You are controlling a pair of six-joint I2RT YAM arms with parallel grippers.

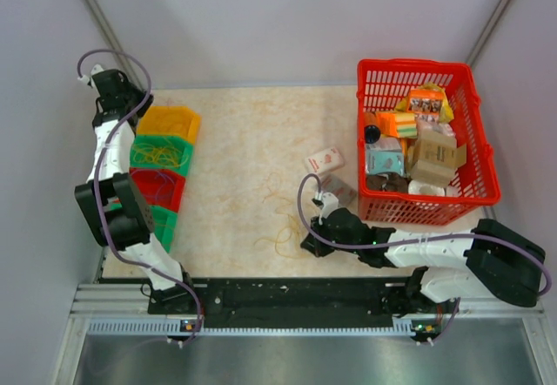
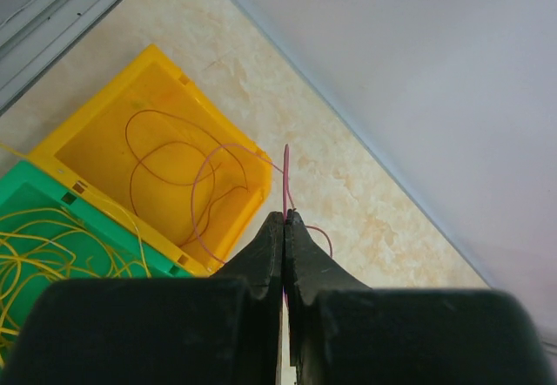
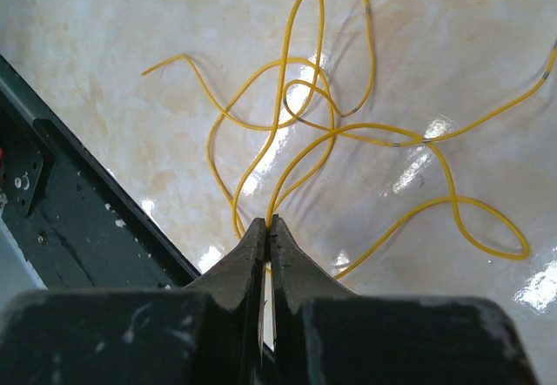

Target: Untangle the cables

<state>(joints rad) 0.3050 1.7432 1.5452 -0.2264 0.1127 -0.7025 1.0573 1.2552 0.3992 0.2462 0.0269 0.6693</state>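
My left gripper [image 2: 285,217] is shut on a thin reddish cable [image 2: 286,169] that sticks up past its tips and trails into the yellow bin [image 2: 87,132], where more reddish loops [image 2: 165,172] lie. In the top view that gripper [image 1: 109,87] hangs at the far left, by the yellow bin [image 1: 171,124]. My right gripper [image 3: 268,221] is low over the table, shut on a strand of the yellow cables [image 3: 296,115], which lie tangled in loose loops. In the top view it [image 1: 308,244] sits just right of those yellow cables [image 1: 278,240].
A green bin [image 2: 52,195] holding yellow strands adjoins the yellow one, in a row with a red bin [image 1: 158,189] and another green bin [image 1: 164,225]. A red basket [image 1: 416,64] of packages stands at the right, a small white carton [image 1: 324,160] beside it. The black base rail [image 3: 70,219] runs close beside the right gripper.
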